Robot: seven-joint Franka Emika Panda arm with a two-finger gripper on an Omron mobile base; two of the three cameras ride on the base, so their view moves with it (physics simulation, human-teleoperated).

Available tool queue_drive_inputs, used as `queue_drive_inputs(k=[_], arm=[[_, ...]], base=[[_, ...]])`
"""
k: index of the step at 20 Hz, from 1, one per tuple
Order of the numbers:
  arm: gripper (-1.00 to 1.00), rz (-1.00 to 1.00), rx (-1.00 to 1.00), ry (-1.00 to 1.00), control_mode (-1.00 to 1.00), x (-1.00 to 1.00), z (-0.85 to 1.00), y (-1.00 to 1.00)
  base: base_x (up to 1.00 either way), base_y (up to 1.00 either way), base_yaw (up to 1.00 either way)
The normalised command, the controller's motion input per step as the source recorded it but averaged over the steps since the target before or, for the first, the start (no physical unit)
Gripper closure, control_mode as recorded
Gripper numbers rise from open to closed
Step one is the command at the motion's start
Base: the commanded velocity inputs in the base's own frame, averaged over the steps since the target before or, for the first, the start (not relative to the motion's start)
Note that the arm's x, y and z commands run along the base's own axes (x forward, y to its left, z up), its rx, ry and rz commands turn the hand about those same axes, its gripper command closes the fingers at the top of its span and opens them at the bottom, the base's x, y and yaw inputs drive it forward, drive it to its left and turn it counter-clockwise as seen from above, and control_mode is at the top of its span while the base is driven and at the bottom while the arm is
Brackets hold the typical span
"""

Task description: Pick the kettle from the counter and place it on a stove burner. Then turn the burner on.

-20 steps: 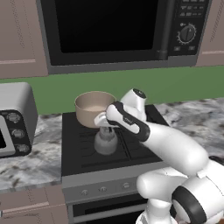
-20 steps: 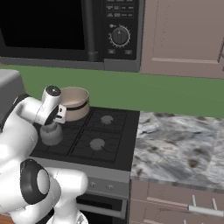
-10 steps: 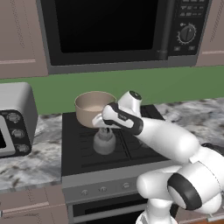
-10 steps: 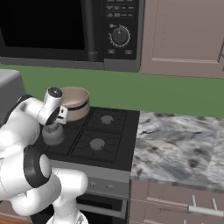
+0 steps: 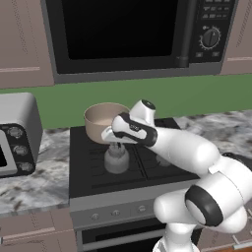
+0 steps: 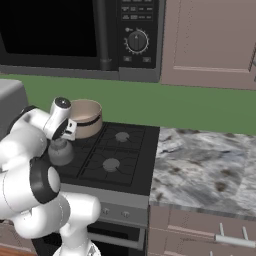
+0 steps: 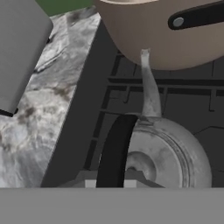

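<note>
The small grey kettle [image 5: 116, 159] [image 6: 60, 152] [image 7: 162, 155] is at the front left burner of the black stove [image 5: 93, 173], just in front of the tan saucepan [image 5: 100, 121] [image 6: 86, 118] [image 7: 144, 33]. I cannot tell whether it rests on the grate. My gripper [image 5: 115, 145] [image 6: 64, 140] [image 7: 109, 181] comes down from above and is shut on the kettle's dark arched handle [image 7: 114, 148]. The spout [image 7: 148, 89] points toward the saucepan. Marbled counter [image 7: 37, 111] [image 6: 205, 170] lies on both sides of the stove.
The saucepan's dark side handle [image 7: 197, 16] sticks out over the back of the stove. Two right-hand burners [image 6: 111, 163] [image 6: 122, 136] are bare. A grey toaster oven [image 5: 15, 133] [image 7: 19, 48] stands on the left counter. A black microwave [image 5: 133, 34] hangs above.
The arm's forearm and elbow have swung higher. The gripper and kettle have stayed at the front left burner, shifting only slightly.
</note>
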Motion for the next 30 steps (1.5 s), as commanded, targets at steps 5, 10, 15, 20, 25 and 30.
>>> queue_drive_inputs(k=[5, 10, 15, 20, 25, 30], arm=[[-1.0, 0.0, 0.0, 0.0, -1.0, 0.0, 0.0, 0.0], [-1.0, 0.0, 0.0, 0.0, -1.0, 0.0, 0.0, 0.0], [-1.0, 0.0, 0.0, 0.01, -1.0, 0.0, 0.03, 0.0], [-1.0, -0.01, 0.0, 0.0, -1.0, 0.0, 0.45, 0.0], [-1.0, -0.06, -0.04, -0.01, -1.0, -0.05, 0.64, 0.01], [-1.0, -0.09, -0.07, -0.13, -1.0, -0.71, 0.28, 0.0]], base=[[0.0, 0.0, 0.0], [0.0, 0.0, 0.0], [0.0, 0.0, 0.0], [0.0, 0.0, 0.0], [0.0, 0.0, 0.0], [0.0, 0.0, 0.0]])
